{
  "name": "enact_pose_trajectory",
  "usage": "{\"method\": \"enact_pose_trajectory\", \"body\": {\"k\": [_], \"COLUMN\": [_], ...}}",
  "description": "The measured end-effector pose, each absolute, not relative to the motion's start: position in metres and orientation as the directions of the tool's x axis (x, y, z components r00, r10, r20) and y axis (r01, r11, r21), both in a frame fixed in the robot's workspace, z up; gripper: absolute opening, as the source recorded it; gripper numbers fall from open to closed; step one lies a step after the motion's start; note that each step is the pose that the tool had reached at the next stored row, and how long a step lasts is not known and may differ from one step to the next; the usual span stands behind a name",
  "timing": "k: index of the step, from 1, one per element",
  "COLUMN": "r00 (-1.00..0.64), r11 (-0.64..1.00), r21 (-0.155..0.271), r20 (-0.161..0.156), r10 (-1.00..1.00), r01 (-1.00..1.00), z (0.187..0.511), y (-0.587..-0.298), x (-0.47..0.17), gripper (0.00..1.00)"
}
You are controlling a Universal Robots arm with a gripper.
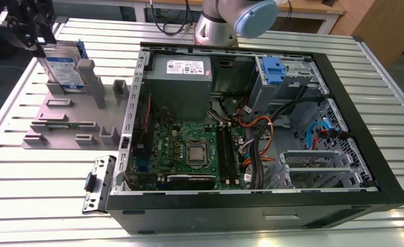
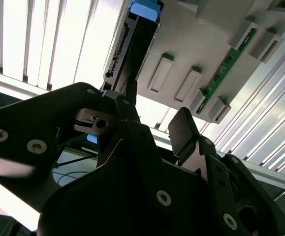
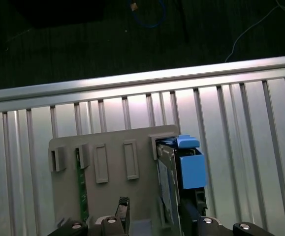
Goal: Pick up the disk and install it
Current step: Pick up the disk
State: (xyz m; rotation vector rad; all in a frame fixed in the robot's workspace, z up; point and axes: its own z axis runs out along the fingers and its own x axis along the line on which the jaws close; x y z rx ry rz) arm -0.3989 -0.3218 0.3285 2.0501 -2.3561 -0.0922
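Hovering at the pick, my tool [image 2: 152, 112] has its jaws apart, and the upper edge of the disk [image 2: 135, 49] seems to run into the gap, not yet clamped. The disk stands on edge in the grey holder [image 1: 57, 110] on the worktop [image 1: 23, 195], well apart from the open computer case [image 1: 366, 118]. I judge this the pick-up step, and closing calls for a square hold on the flat faces. The exterior view gives me the case, the first wrist view the blue bracket [image 3: 191, 167].
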Motion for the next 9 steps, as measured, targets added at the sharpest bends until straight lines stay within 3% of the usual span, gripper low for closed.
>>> {"method": "enact_pose_trajectory", "body": {"k": [9], "r00": [-0.128], "r11": [0.126], "r21": [0.056], "r20": [-0.026], "r10": [-0.991], "r01": [-0.990], "z": [0.328], "y": [-0.309], "x": [-0.404], "gripper": [0.53]}}
